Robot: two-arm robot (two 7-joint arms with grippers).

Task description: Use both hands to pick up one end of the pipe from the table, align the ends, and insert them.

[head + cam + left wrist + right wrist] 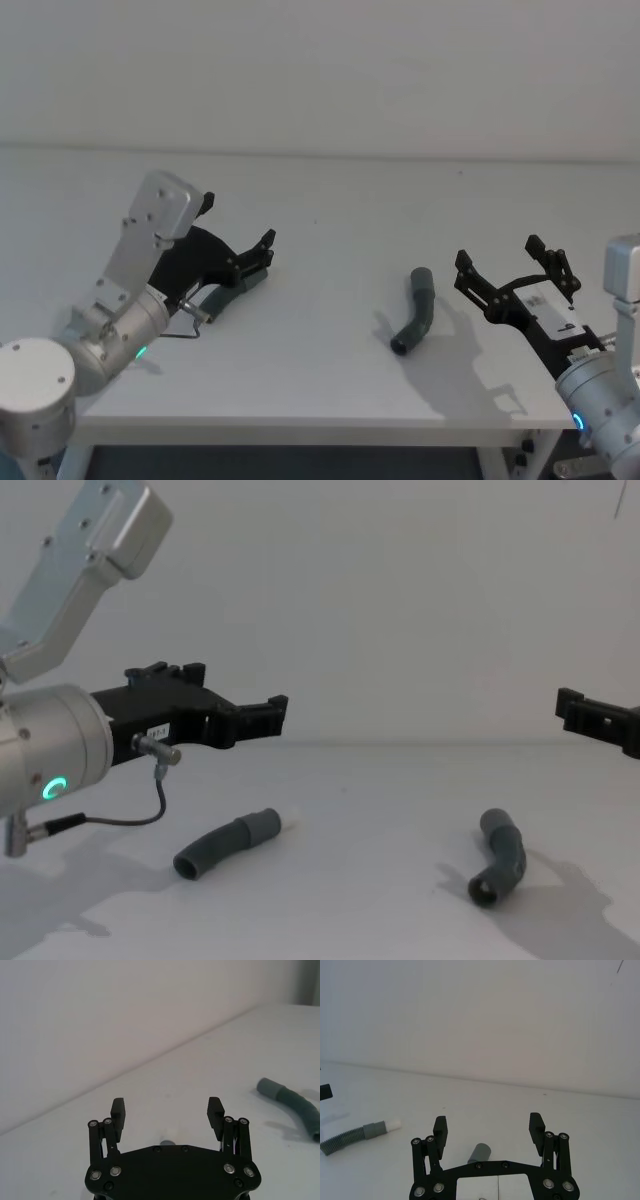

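Observation:
Two pieces of the pipe lie on the white table (330,200). The bent piece (414,310) with its wide grey collar (267,1088) rests right of centre. Just to its right my right gripper (500,255) hovers open, and that collar (480,1152) shows low between its fingers. The other piece (230,842), ribbed with a white tip (291,820), lies at the left below my open left gripper (272,718). From the head camera the left gripper (262,255) covers part of that piece. Neither gripper holds anything.
A pale wall (320,70) stands behind the table. The table's front edge (300,425) runs close below both arms. A thin cable (150,800) loops down from the left wrist. Bare table surface lies between the two pieces.

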